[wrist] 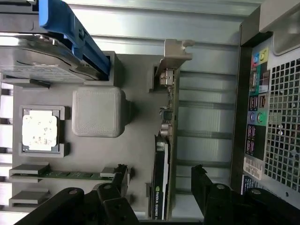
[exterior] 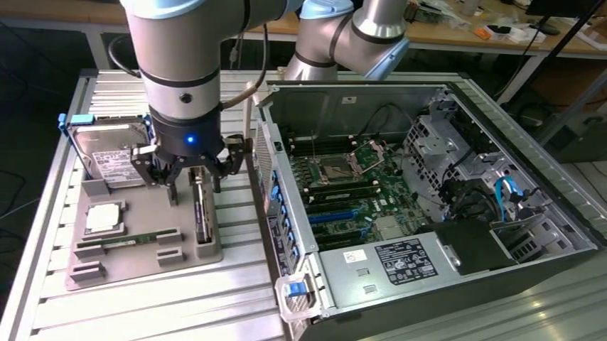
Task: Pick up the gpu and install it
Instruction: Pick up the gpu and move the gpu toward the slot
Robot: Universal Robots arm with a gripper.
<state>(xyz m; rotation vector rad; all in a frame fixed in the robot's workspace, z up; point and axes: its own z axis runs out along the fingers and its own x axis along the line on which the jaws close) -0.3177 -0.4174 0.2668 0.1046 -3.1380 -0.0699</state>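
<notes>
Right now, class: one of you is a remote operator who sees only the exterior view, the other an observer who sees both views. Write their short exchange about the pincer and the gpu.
Operator: Is the pincer centred on the gpu?
Observer: In the wrist view the gpu runs between its open fingers, with a gap on each side.
Operator: Any marking on it?
Observer: White lettering on the edge of its black cooler.
Operator: What does the case turn toward the holder?
Observer: Its rear panel of ports, some sockets coloured.
</notes>
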